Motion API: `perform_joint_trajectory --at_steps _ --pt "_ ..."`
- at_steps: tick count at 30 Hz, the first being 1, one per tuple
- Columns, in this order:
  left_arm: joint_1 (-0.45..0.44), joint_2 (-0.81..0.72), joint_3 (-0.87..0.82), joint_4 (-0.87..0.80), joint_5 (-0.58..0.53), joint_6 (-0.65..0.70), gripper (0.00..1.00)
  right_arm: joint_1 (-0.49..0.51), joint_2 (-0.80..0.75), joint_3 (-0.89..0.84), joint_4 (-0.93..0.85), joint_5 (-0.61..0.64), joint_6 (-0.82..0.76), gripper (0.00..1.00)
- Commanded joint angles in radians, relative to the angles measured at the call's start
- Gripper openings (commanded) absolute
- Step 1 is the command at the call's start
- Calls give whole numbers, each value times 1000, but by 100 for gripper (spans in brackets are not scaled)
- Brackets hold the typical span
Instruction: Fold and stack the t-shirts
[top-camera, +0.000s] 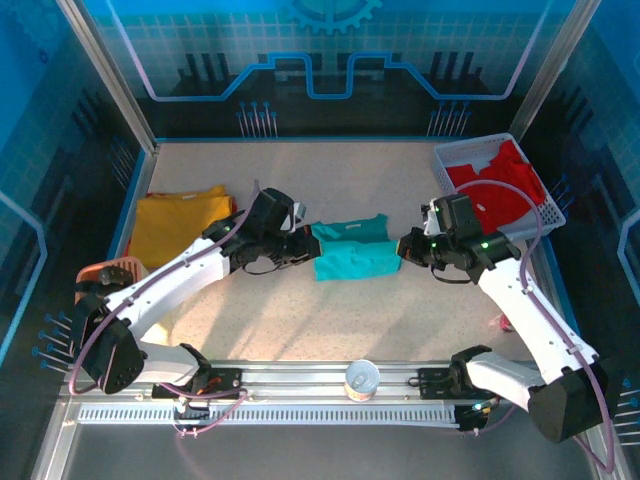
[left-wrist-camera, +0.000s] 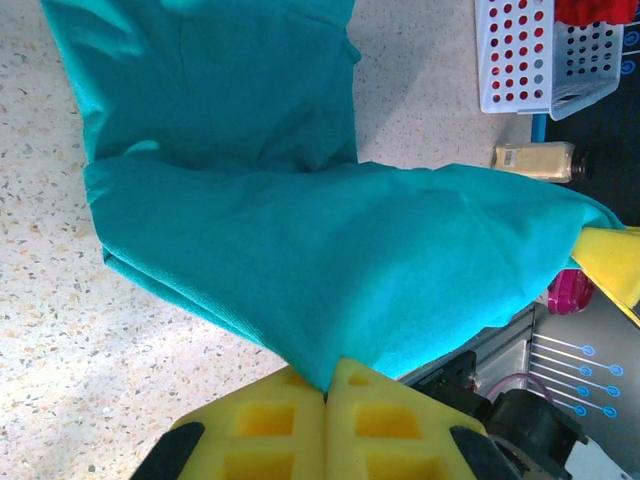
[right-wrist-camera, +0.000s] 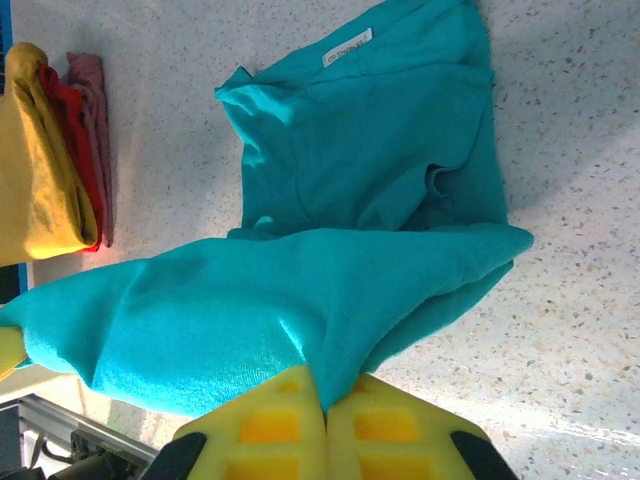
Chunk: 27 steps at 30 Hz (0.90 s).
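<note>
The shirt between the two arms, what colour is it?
The shirt is teal-green, clearest from the right wrist view.

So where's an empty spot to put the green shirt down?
Bare table runs along the back, between the yellow t-shirt pile and the white basket, and in front, between the teal t-shirt and the cup. The middle is crowded: the left gripper and right gripper both pinch the teal t-shirt there.

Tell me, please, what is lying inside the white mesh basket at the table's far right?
A red t-shirt lies crumpled inside the white mesh basket, filling most of it. Whatever may sit beneath the cloth is covered and cannot be seen.
</note>
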Motion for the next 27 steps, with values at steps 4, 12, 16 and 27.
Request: perform_joint_trajectory --at_steps 4,12,16,27 --pt "-14 -50 -37 17 38 -5 0 -3 -65 -54 4 -60 17 0" --pt "-95 -156 -183 24 7 -80 0 17 -187 -174 -47 -85 33 0" --pt "-165 -232 -255 41 -24 -158 0 41 -266 -199 -105 -78 54 0" --pt "-252 -282 -176 -13 -122 -210 0 63 -273 -67 -191 -56 49 0"
